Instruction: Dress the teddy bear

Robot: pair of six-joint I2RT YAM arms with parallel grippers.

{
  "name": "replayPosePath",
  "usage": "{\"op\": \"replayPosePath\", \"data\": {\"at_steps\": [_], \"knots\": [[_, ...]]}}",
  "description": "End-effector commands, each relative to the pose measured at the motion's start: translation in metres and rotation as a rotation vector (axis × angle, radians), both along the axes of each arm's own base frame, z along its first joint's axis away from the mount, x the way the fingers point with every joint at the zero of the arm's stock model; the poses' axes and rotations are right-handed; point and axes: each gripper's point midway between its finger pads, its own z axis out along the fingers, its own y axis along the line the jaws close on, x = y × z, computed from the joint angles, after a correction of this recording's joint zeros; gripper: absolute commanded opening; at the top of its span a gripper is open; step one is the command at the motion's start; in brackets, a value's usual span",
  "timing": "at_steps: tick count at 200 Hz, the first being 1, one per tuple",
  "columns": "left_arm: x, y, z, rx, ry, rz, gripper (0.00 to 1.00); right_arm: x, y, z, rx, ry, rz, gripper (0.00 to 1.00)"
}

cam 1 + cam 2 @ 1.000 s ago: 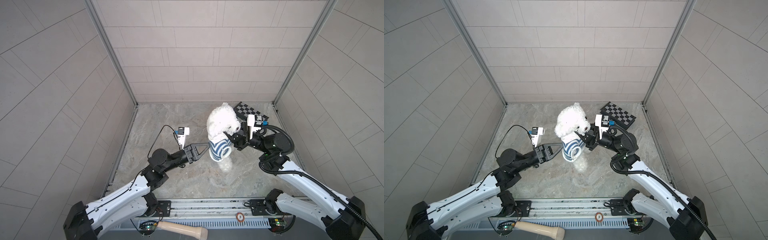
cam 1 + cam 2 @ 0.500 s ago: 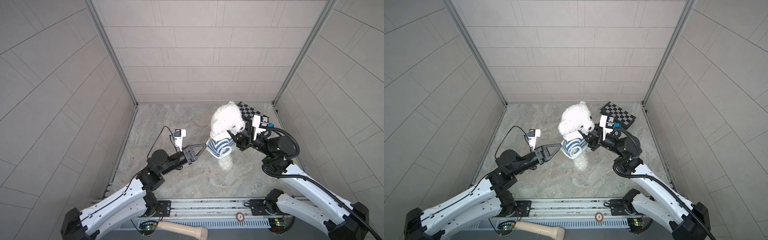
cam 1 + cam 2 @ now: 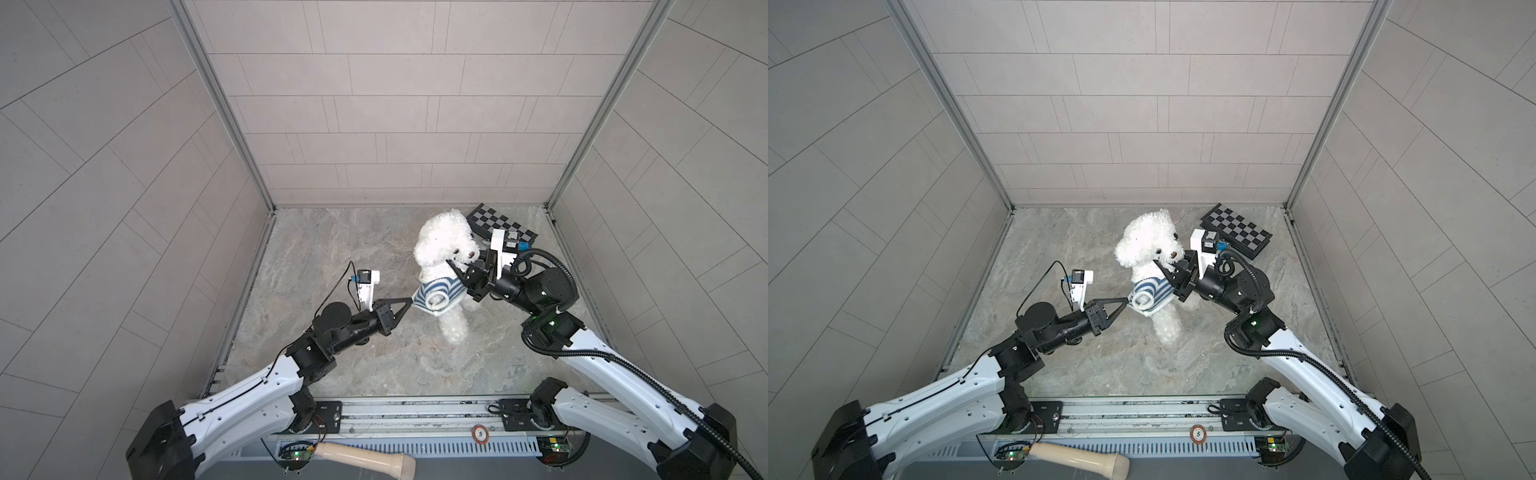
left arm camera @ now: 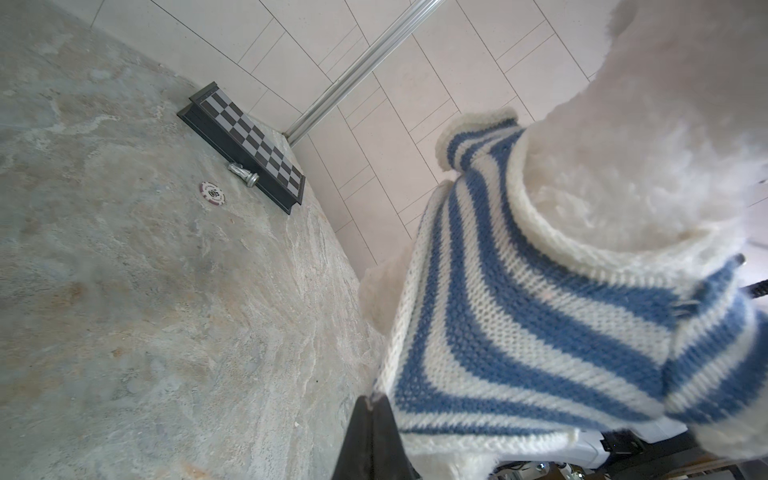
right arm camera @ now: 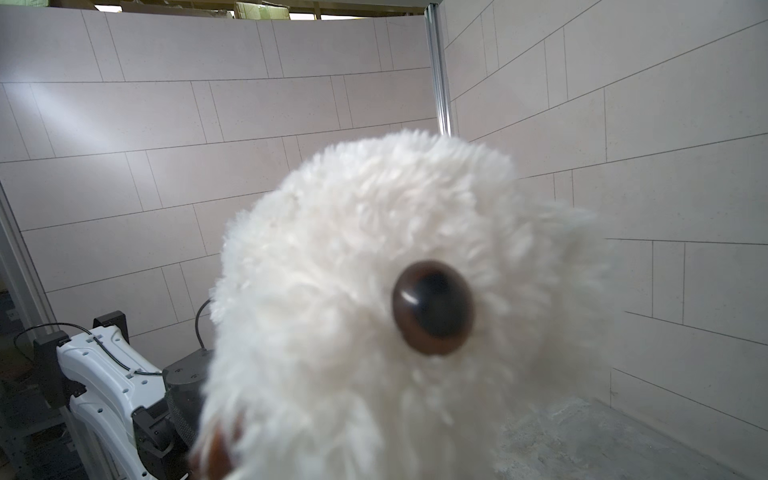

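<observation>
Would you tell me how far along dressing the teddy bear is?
Done: the striped sweater is over the head of the teddy bear and sits around its chest. In hand: the right claw grips the bear under the chin, and the left claw pinches the hem. Left: a sleeve looks empty, and the hem needs drawing down.

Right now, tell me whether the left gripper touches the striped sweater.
Touching: in the left wrist view the left gripper pinches the striped sweater at its hem.
</observation>
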Motion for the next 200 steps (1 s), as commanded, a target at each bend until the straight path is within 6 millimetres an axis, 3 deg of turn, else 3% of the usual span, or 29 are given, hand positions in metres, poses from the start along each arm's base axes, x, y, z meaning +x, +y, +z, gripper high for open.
{"op": "replayPosePath", "data": {"at_steps": [1, 23, 41, 72, 86, 107, 129, 141, 167, 200], "knots": [[0.0, 0.012, -0.076, 0.208, 0.104, 0.024, 0.0, -0.034, -0.039, 0.087, 0.242, -0.234, -0.056, 0.0], [0.0, 0.015, -0.096, 0.273, 0.103, 0.027, 0.0, -0.034, -0.043, 0.089, 0.269, -0.231, -0.068, 0.0], [-0.003, 0.009, -0.095, 0.262, 0.053, -0.011, 0.0, -0.03, -0.043, 0.089, 0.278, -0.216, -0.077, 0.0], [-0.021, -0.027, -0.072, 0.287, -0.11, -0.156, 0.0, -0.024, -0.039, 0.083, 0.289, -0.188, -0.098, 0.0], [-0.028, -0.042, -0.046, 0.178, -0.153, -0.203, 0.0, -0.024, -0.035, 0.08, 0.28, -0.184, -0.098, 0.0], [-0.033, -0.054, -0.012, 0.062, -0.19, -0.239, 0.0, -0.024, -0.027, 0.075, 0.266, -0.171, -0.085, 0.0], [-0.031, -0.051, 0.002, 0.015, -0.2, -0.212, 0.0, -0.026, -0.025, 0.074, 0.272, -0.172, -0.081, 0.0], [-0.022, -0.047, -0.015, 0.092, -0.168, -0.164, 0.0, -0.028, -0.028, 0.075, 0.28, -0.179, -0.087, 0.0], [0.0, -0.027, -0.077, 0.294, -0.032, -0.063, 0.0, -0.034, -0.035, 0.081, 0.29, -0.197, -0.103, 0.0], [0.006, -0.019, -0.108, 0.34, 0.016, -0.052, 0.0, -0.04, -0.048, 0.092, 0.328, -0.221, -0.139, 0.0]]}}
